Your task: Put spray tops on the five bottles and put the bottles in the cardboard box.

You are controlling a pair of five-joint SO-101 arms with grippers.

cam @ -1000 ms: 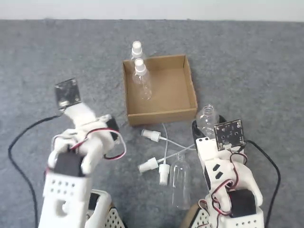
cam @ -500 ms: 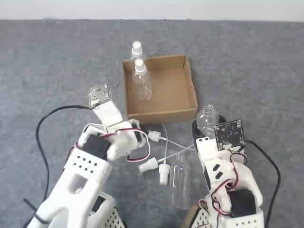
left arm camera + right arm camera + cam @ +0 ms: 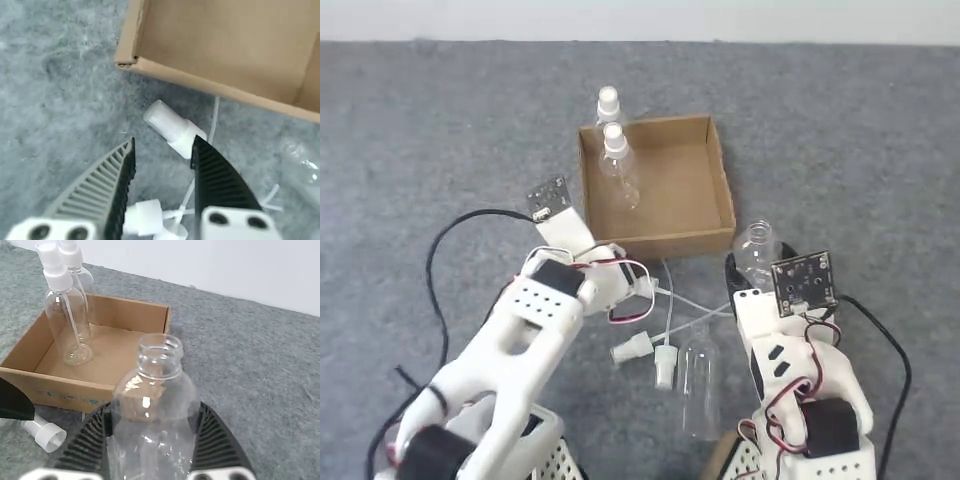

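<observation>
Hovering open over a probably light, stiff spray top, left jaws should pinch its collar, while right jaws clamp the thin, slippery-looking bottle.

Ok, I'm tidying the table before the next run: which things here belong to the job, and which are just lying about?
Job: cardboard box; two capped bottles; open bottle in right hand; lying bottle; three loose spray tops; left hand, open.
Lying about: arm cables; grey carpet.

High camera looking down, wrist cameras close and low, all sharing the cardboard box
</observation>
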